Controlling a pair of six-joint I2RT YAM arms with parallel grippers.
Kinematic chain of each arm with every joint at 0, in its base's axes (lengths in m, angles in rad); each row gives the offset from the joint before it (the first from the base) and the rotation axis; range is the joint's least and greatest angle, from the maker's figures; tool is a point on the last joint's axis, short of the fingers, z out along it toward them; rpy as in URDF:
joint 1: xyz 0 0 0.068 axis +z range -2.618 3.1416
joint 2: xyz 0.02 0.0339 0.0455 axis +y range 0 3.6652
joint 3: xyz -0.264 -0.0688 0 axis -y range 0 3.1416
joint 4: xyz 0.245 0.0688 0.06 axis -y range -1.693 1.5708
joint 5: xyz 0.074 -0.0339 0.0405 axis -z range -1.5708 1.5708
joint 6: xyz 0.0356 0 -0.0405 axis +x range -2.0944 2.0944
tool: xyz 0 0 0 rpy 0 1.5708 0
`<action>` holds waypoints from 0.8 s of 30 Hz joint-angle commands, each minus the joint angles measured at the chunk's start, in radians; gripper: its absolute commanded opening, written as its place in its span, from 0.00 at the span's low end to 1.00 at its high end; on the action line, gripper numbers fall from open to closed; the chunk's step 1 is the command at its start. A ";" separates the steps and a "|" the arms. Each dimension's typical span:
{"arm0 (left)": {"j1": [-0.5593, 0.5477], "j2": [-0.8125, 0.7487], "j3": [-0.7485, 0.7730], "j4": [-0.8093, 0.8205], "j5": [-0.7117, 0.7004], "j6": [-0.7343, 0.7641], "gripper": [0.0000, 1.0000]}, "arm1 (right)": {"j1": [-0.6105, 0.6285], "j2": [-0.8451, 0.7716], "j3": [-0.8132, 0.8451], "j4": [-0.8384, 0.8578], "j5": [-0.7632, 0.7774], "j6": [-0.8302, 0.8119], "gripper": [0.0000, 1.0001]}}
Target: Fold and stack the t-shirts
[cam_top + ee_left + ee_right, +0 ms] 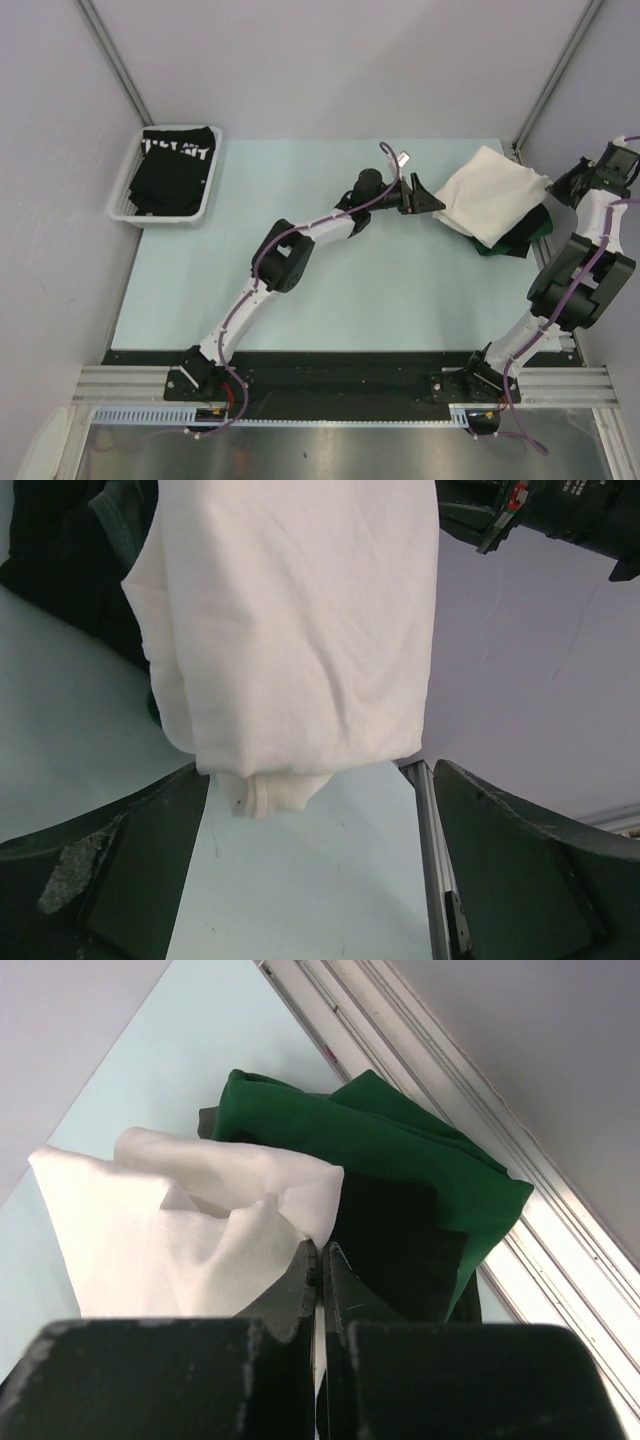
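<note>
A folded white t-shirt [485,193] lies on top of a dark green t-shirt [532,228] and a black t-shirt [392,1232] at the table's far right corner. My left gripper [430,196] stands open at the white shirt's left edge, its fingers wide apart on either side of the hanging fold [290,630] without touching it. My right gripper [562,186] is shut on the right corner of the white shirt [200,1220], and a sliver of white cloth shows between its fingers. The green shirt [400,1130] lies just beyond the fingertips. Another black t-shirt with white lettering [175,165] sits in the basket.
The white mesh basket [124,207] stands at the table's far left corner. An aluminium rail [560,1230] runs along the table's right edge close to the stack. Grey walls close in the left, right and back.
</note>
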 commanded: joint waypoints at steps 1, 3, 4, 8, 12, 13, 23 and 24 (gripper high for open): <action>-0.003 0.026 0.085 -0.013 -0.007 0.003 0.99 | -0.038 -0.038 0.012 0.051 0.045 -0.016 0.00; -0.003 0.031 0.096 -0.045 -0.007 0.013 1.00 | -0.038 -0.032 0.013 0.056 0.042 -0.014 0.00; -0.003 0.030 0.096 -0.059 -0.007 0.020 0.99 | -0.038 -0.032 0.015 0.058 0.040 -0.011 0.00; -0.004 0.033 0.110 -0.122 -0.021 0.038 0.99 | -0.038 -0.023 0.018 0.062 0.034 -0.008 0.00; -0.015 0.075 0.167 -0.154 -0.016 0.023 0.99 | -0.036 -0.015 0.021 0.065 0.028 -0.002 0.00; -0.018 0.082 0.177 -0.155 -0.015 0.020 0.99 | -0.036 -0.015 0.021 0.064 0.026 0.000 0.00; -0.032 0.138 0.225 -0.042 -0.028 -0.085 0.40 | -0.041 -0.014 0.030 0.048 0.031 -0.011 0.00; -0.032 0.138 0.228 -0.045 -0.034 -0.088 0.35 | -0.041 -0.014 0.030 0.045 0.033 -0.010 0.00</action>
